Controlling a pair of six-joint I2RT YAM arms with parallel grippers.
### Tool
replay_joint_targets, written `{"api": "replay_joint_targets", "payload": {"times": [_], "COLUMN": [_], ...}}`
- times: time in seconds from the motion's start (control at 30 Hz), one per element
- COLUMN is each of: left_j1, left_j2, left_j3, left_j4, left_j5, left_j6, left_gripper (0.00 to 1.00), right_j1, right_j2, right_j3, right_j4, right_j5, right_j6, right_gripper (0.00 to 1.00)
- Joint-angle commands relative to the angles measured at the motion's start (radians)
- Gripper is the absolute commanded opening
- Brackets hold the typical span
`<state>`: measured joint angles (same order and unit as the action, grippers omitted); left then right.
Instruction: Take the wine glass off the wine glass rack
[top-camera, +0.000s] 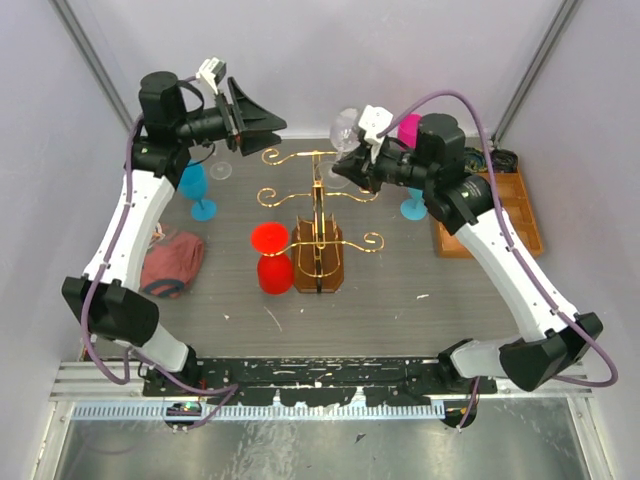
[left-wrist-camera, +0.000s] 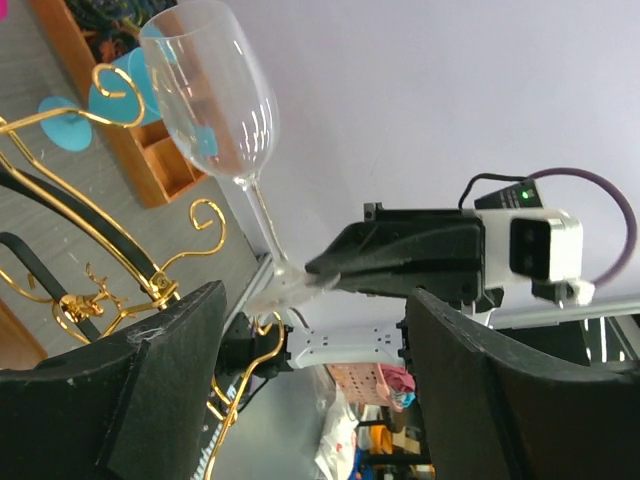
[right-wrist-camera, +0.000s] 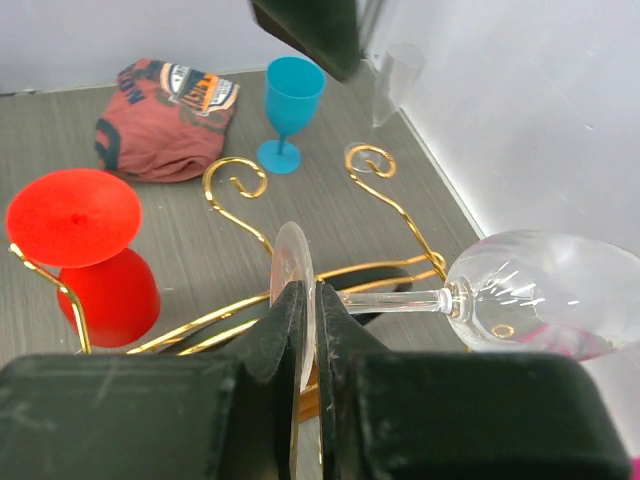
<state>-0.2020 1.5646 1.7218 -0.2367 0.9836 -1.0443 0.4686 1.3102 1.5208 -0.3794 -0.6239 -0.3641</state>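
Note:
The gold wire wine glass rack (top-camera: 318, 215) stands mid-table on its brown base. My right gripper (top-camera: 345, 168) is shut on the round foot of a clear wine glass (top-camera: 345, 130), holding it on its side at the rack's back right, level with the top arms. In the right wrist view the fingers (right-wrist-camera: 282, 320) pinch the foot (right-wrist-camera: 290, 262); the stem and bowl (right-wrist-camera: 540, 295) point right, above the gold arms (right-wrist-camera: 235, 185). I cannot tell whether the glass touches them. My left gripper (top-camera: 262, 125) is open and empty, raised at the back left, facing the glass (left-wrist-camera: 215, 100).
A red wine glass (top-camera: 272, 255) hangs upside down on the rack's left side. A blue glass (top-camera: 195, 185), a small clear glass (top-camera: 220, 165) and a red cloth (top-camera: 172, 262) are on the left. A wooden tray (top-camera: 500, 215), a pink glass (top-camera: 408, 128) and another blue glass (top-camera: 412, 205) are on the right.

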Motion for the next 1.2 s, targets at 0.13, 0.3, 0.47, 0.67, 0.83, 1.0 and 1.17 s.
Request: {"api": "replay_joint_targets", "payload": {"times": [0.13, 0.3, 0.47, 0.67, 0.83, 1.0, 1.17], "left_j1": [-0.043, -0.045, -0.049, -0.049, -0.058, -0.067, -0.069], "left_j2": [0.088, 0.109, 0.109, 0.093, 0.082, 0.074, 0.072], "left_j3": [0.112, 0.140, 0.141, 0.110, 0.077, 0.055, 0.050], "left_j4": [-0.190, -0.264, -0.242, -0.185, -0.142, -0.157, -0.162], "left_j5": [0.043, 0.019, 0.013, 0.017, 0.029, 0.040, 0.044], "left_j6": [0.050, 0.083, 0.052, 0.008, -0.036, -0.034, -0.027], "left_gripper": [0.82, 0.83, 0.83, 0.83, 0.82, 0.79, 0.73], "right_j1": [0.086, 0.151, 0.238, 0.287, 0.298, 0.303, 0.309], "right_j2": [-0.016, 0.001, 0.034, 0.061, 0.075, 0.089, 0.103], "right_j3": [0.104, 0.158, 0.187, 0.201, 0.215, 0.231, 0.248], "right_j4": [0.096, 0.057, 0.004, -0.013, -0.006, -0.009, -0.024], "right_j5": [-0.117, -0.119, -0.067, -0.034, -0.016, -0.010, -0.005], "right_j6": [-0.139, -0.157, -0.198, -0.230, -0.238, -0.243, -0.248], "right_gripper": [0.01, 0.01, 0.01, 0.01, 0.01, 0.01, 0.01]}}
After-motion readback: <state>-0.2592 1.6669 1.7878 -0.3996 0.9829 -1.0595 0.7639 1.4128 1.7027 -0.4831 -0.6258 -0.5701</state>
